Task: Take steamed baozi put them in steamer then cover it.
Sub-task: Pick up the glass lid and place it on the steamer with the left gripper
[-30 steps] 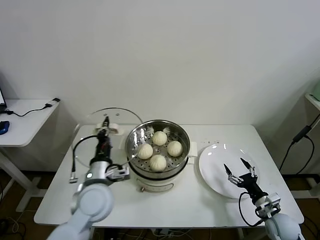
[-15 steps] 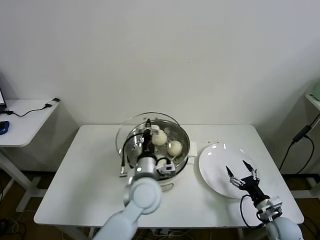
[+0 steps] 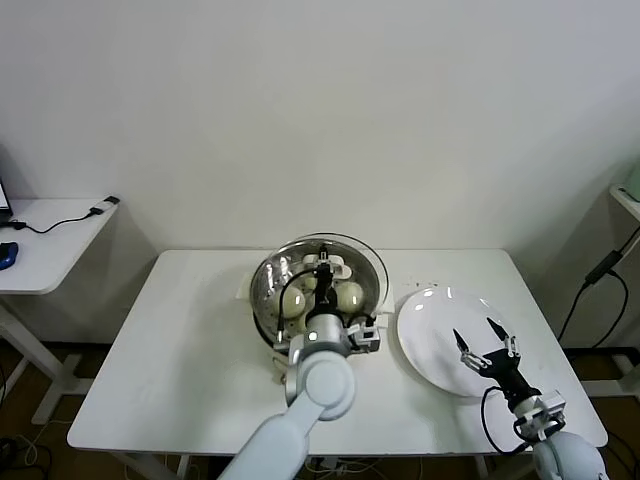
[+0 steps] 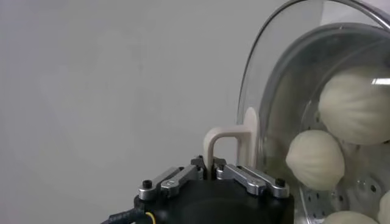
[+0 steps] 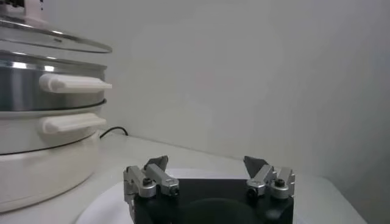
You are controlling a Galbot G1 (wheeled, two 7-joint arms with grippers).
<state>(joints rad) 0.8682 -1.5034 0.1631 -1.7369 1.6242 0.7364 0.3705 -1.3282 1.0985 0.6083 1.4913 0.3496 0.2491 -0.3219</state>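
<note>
My left hand held the cover over the steamer while my right hand waited by the plate.

Nearest me, my right hand (image 3: 481,346) hung with its fingers spread wide and holding nothing, just above the near edge of the white plate (image 3: 430,320) on the right side of the desk (image 3: 180,340). Farther in, my left hand (image 3: 323,272) was pinched shut on the cream-white handle of the cover (image 3: 345,250); the glass lid sat over the steamer (image 3: 268,285), though I could not tell whether its rim had settled all the way round. Through the glass the steamed baozi (image 4: 315,159) lay on the perforated tray inside the pot, near the middle of the desk.
</note>
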